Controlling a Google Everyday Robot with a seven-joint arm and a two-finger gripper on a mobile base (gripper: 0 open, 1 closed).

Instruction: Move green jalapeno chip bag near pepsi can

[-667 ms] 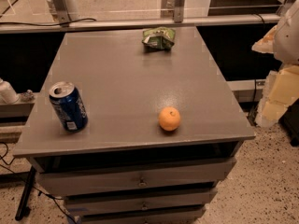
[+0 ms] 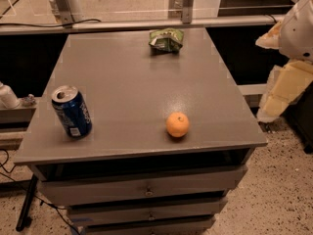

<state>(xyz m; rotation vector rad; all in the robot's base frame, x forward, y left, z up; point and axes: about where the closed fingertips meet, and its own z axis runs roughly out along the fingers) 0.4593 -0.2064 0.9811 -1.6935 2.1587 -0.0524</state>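
The green jalapeno chip bag [image 2: 166, 39] lies crinkled at the far edge of the grey table top [image 2: 137, 82], slightly right of middle. The pepsi can [image 2: 72, 111], dark blue with a silver top, stands upright near the front left corner. The two are far apart. My gripper [image 2: 288, 58] shows only as white and cream arm parts at the right edge of the camera view, off the table's right side and away from both things. It holds nothing that I can see.
A round orange fruit [image 2: 177, 125] sits near the front edge, right of middle. The table is a drawer cabinet with drawers [image 2: 146, 190] below. A rail [image 2: 122, 24] runs behind it. A white bottle [image 2: 7, 96] stands low at the left.
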